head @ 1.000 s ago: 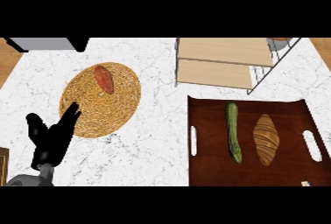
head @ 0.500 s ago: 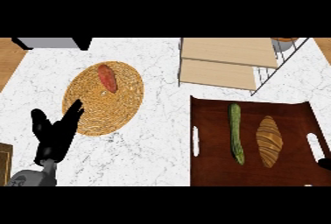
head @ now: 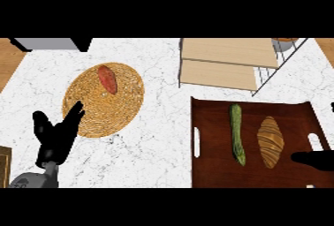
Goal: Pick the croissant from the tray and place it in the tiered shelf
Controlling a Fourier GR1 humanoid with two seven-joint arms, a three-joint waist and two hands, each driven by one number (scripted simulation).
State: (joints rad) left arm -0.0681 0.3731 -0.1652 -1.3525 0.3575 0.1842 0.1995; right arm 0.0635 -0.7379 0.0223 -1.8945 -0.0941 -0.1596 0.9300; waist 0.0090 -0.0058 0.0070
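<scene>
A golden croissant [head: 270, 141] lies lengthwise on the dark brown tray [head: 212, 172] at the right, beside a green cucumber [head: 237, 133]. The wooden tiered shelf [head: 225, 62] with a wire frame stands just behind the tray. My right hand [head: 314, 159] pokes in from the right edge over the tray, a little to the right of the croissant's near end and apart from it; only a black tip shows. My left hand [head: 55, 137] stays open at the lower left, fingers up, its tips over the edge of the woven mat.
A round woven mat [head: 104, 106] at the left carries a reddish sweet potato [head: 108, 79]. A grey appliance [head: 52, 43] sits at the back left corner. White marble counter [head: 160, 132] lies between mat and tray.
My right hand has come into view at the right edge over the tray. The view has shifted slightly, so everything sits a bit further right.
</scene>
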